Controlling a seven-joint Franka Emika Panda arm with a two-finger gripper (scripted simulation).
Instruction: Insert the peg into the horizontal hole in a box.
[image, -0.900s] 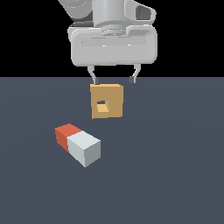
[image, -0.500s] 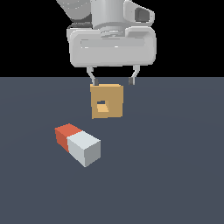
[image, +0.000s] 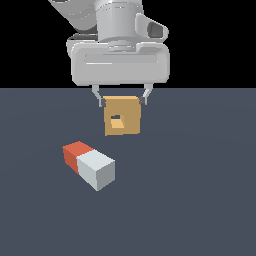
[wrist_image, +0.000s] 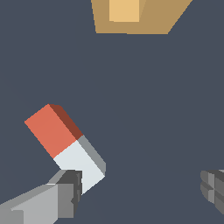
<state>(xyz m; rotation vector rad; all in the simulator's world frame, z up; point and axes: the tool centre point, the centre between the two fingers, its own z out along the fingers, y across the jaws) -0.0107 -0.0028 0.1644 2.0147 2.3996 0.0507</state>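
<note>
Peg, a short square-sectioned block half red-orange and half pale grey-white (image: 89, 163), lies flat on the dark slate-blue floor (image: 200, 200), set diagonally, grey-white end toward the camera in the exterior view. All its sides are free; bare floor surrounds it on every side.

Tan-orange square box (image: 122, 115) stands beyond the peg, to the exterior view's right of it, well apart. Its small square hole (image: 116, 122) faces the camera, slightly off-centre toward the exterior view's left and low. A strip of open floor lies between box face and peg.

White-grey parallel gripper (image: 122, 98) hangs above the floor, with nothing between its two dark fingertips (image: 101, 101). Fingers are spread wide, holding nothing. In the wrist view one finger (wrist_image: 65, 192) overlaps the grey-white end of the peg (wrist_image: 65, 142); whether it touches cannot be told. The other finger shows at the opposite edge, over bare floor. The box (wrist_image: 144, 19) sits at the frame's edge there.

Floor is uniform and matte. Background beyond the floor edge is plain black.
</note>
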